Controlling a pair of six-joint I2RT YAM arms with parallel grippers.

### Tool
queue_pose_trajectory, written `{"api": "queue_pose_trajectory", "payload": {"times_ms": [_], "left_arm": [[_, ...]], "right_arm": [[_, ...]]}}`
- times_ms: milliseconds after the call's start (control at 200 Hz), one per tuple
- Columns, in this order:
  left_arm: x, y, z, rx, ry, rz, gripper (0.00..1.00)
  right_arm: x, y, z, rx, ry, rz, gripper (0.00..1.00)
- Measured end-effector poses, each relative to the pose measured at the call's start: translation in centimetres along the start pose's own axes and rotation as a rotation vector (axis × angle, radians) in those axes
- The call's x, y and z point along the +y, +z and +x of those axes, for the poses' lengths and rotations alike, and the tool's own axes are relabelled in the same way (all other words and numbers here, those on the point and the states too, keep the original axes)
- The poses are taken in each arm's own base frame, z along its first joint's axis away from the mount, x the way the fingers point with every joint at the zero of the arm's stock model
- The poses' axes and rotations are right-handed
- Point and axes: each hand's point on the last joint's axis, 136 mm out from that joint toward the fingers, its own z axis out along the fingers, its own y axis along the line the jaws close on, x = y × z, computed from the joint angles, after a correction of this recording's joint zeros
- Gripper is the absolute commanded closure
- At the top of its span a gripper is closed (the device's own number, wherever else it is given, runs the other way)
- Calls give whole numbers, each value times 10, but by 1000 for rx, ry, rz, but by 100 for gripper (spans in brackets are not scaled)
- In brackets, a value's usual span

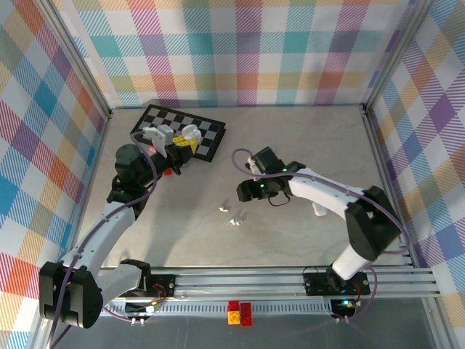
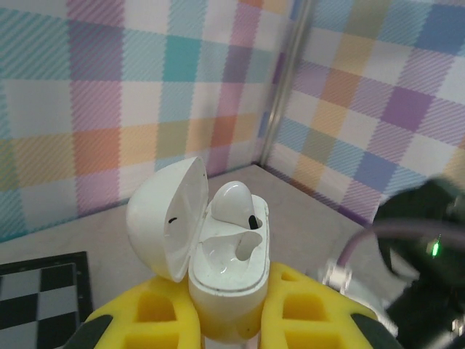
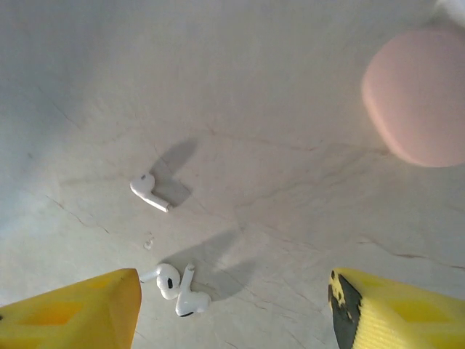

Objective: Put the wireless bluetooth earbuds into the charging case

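Left gripper (image 2: pixel 231 323) clenched on the open white charging case (image 2: pixel 229 269), upright by the checkerboard mat (image 1: pixel 207 138); lid (image 2: pixel 163 218) swung back to the left, one white earbud (image 2: pixel 234 200) seated in the far socket; right gripper (image 3: pixel 236 313) released, jaws wide apart above the table (image 3: pixel 254 109); beneath, a lone earbud (image 3: pixel 149 191) on the table, two more earbuds (image 3: pixel 168 281) close together nearer the fingers; blurred pink case (image 3: pixel 418 98) off to the upper right.

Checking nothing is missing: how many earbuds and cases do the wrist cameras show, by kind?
Open white plastic clamshell case: 1
Rounded pink case: 1
Small white plastic earbud seated in the open case: 1
Loose white earbuds: 3
Total: 6
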Motion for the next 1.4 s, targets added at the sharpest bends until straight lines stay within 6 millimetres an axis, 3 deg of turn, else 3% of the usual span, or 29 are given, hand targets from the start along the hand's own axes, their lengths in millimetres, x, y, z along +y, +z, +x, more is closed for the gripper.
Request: {"api": "queue_pose_trajectory", "payload": {"times_ms": [150,295,495,730,1400], "left_arm": [[21,-11,-23,-5,-13,-79,100],[44,-22,-27,5,-52,-152,100],[62,-33,-29,8,-76,-210,100],[63,-34,-29,11,-79,-210,100],[59,-33,-29,16,-79,-184,100]], "right_arm": [[23,18,-7,73,-133,70,32],[40,32,-11,134,-251,136,35],[50,57,-4,261,-412,252,50],[64,73,-4,366,-560,334,62],[58,87,3,498,-688,408,65]]}}
